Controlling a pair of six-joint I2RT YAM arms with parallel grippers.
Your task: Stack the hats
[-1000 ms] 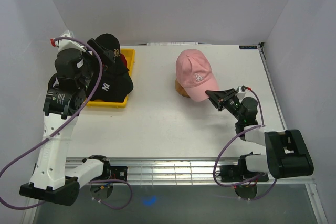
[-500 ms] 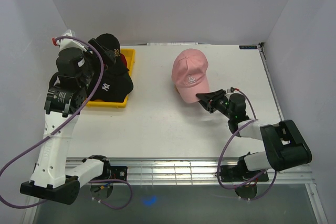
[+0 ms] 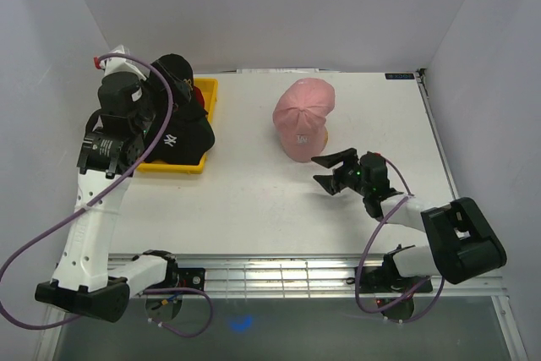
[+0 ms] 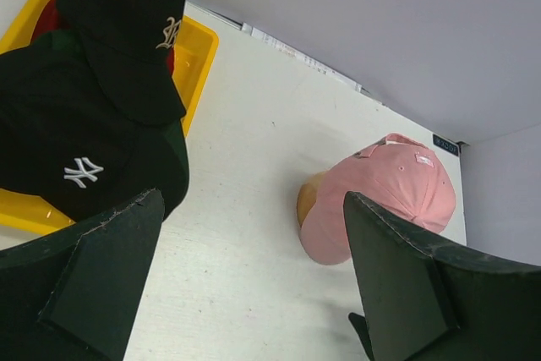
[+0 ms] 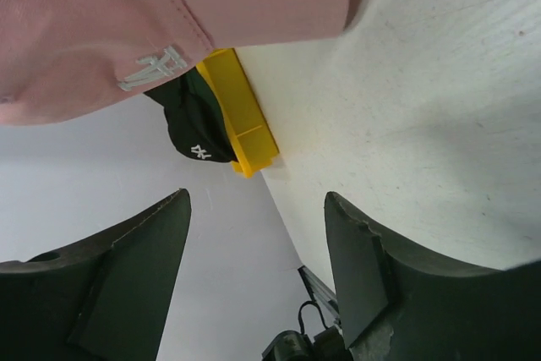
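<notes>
So we have the right pincer (image 3: 332, 171) nearest, low over the white table (image 3: 254, 200), wide and empty. The pink fabric baseball cap (image 3: 302, 117) sits just beyond, brim toward it. The left pincer (image 4: 254, 285), also wide, hangs far left by the black fabric caps (image 3: 182, 133) in the yellow plastic tray (image 3: 207, 90).

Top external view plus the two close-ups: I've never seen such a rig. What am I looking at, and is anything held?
The wide picture looks down from above and behind two robot arms bolted at the near edge of the table. The other two come from a camera on each wrist; the dark shapes at the bottom are that arm's own fingers. The left gripper is open near dark caps piled in a yellow tray. The right gripper is open beside a pink cap on a tan stand. Neither holds anything.
</notes>
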